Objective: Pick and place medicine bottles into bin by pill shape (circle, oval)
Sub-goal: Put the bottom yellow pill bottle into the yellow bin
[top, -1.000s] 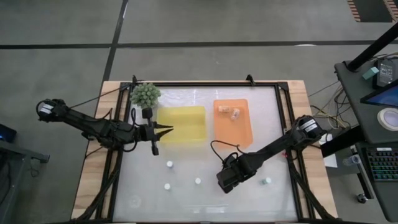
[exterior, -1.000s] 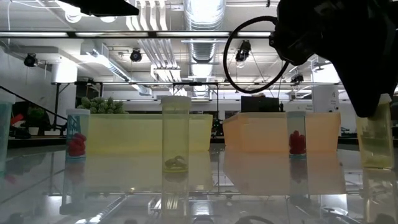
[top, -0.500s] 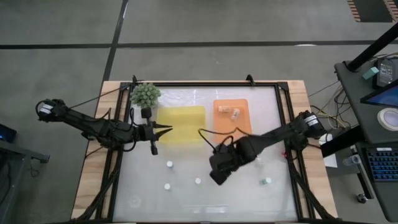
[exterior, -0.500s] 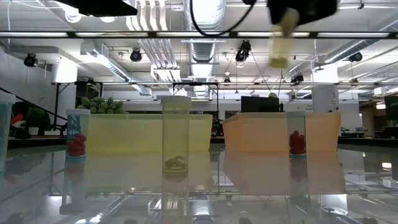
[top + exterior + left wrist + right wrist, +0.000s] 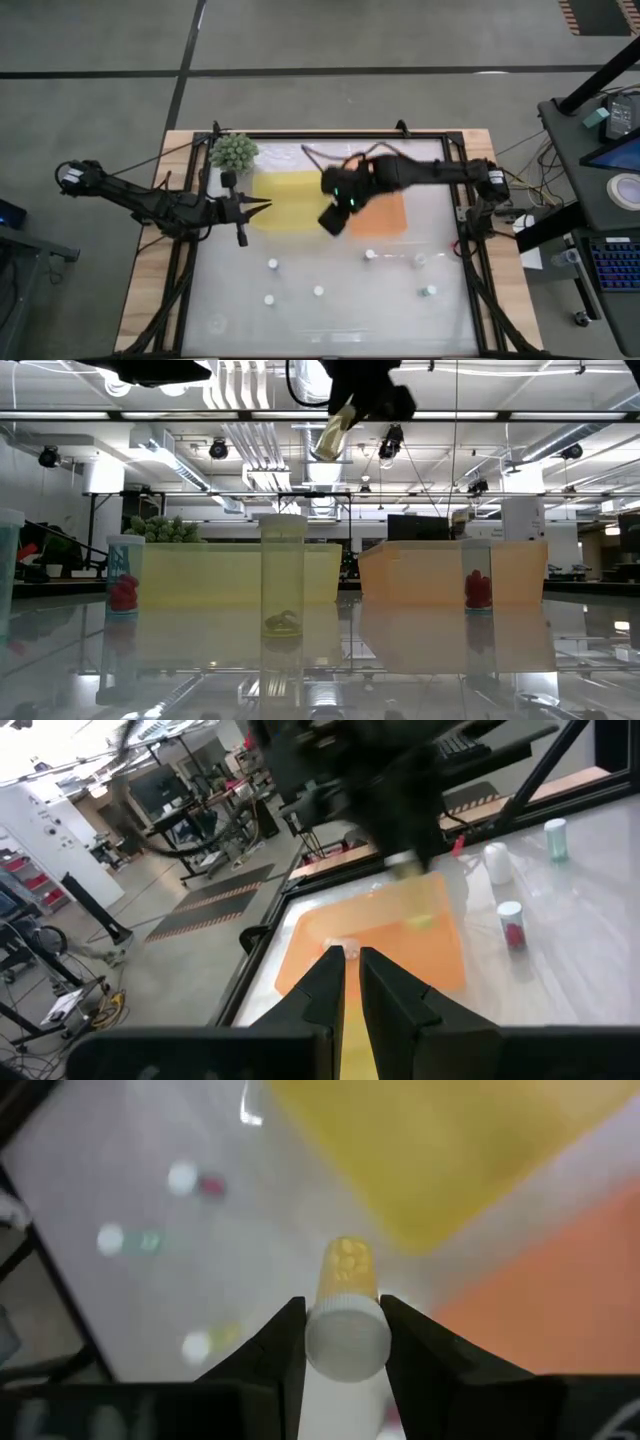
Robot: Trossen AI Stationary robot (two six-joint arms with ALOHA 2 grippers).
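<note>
- five medicine bottles stand upright on the clear surface (image 5: 330, 320), counted in the high view: nearest the front edge, one (image 5: 268, 299) at the left, one (image 5: 318, 291) just right of it, and one (image 5: 430, 292) far to the right.
- a little farther back, a fourth bottle (image 5: 272, 264) stands at the left and a fifth (image 5: 370, 255) near the middle, with a faint pale spot to its right that i cannot tell apart.
- in the low view, three of the standing bottles show their pills: a closest one (image 5: 283, 605) with a yellow-green pill at its bottom, and two others (image 5: 124, 575) (image 5: 477, 575) with red pills.
- a sixth bottle (image 5: 345, 1315), white-capped with yellow pills inside, is clamped in the right pincer (image 5: 345, 1330); it hangs tilted above the surface over the gap between the two trays, seen high up in the low view (image 5: 332, 432).
- two trays lie side by side at the back: a yellow tray (image 5: 285, 195) at the left, where i see nothing inside.
- an orange tray (image 5: 385, 215) at the right, partly hidden by the right arm, so its contents cannot be told.
- the left pincer (image 5: 262, 206) waits at the yellow tray's left edge, fingers (image 5: 330, 982) pressed together and holding nothing.
- one green spiky plant (image 5: 234, 151) sits at the back left corner.
</note>
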